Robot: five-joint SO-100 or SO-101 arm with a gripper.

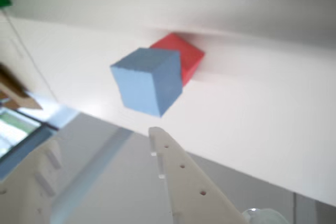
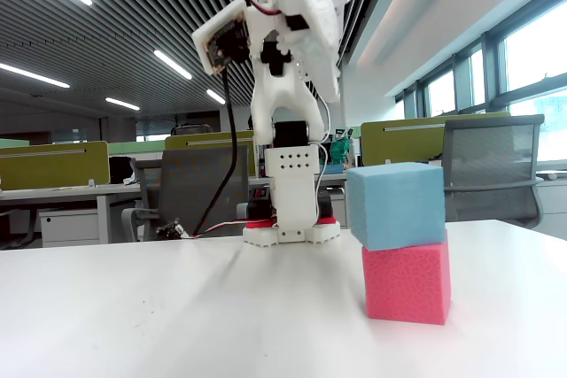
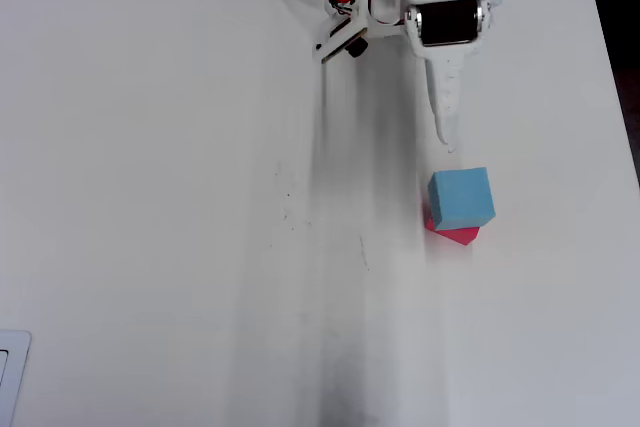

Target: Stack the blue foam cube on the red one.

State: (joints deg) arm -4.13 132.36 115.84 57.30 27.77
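In the wrist view we saw the blue foam cube (image 1: 147,80) sitting on the red one (image 1: 185,56), turned slightly askew, on the white table (image 1: 252,124), with a white gripper finger (image 1: 181,174) reaching up below, clear of both.

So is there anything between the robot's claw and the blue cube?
No. In the overhead view, only bare white table separates the gripper from the blue foam cube, which sits on the red one.

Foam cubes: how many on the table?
2. The blue foam cube sits on the red one, slightly askew, near the table's right edge in the overhead view. None seems hidden.
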